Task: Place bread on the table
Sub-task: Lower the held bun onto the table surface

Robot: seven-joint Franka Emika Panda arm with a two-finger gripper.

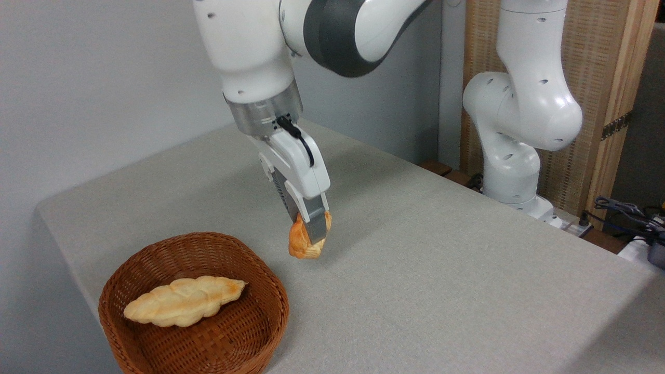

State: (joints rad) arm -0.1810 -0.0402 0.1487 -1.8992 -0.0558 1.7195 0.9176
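The bread (pixel 301 244) is a small golden-orange knotted bun, held between the fingers of my gripper (pixel 313 235). The gripper is partly open around it and tilted, pointing down and to the right. The bun hangs clear of the table (pixel 441 259). It is to the right of the wicker basket's far rim, outside the basket. The near finger hides part of the bun.
A brown wicker basket (pixel 130 280) stands at the front left and holds a longer pale braided loaf (pixel 184 301). The arm's white base (pixel 514 171) stands past the table's far right edge, with cables (pixel 623 213) beside it. The table's left edge is close to the basket.
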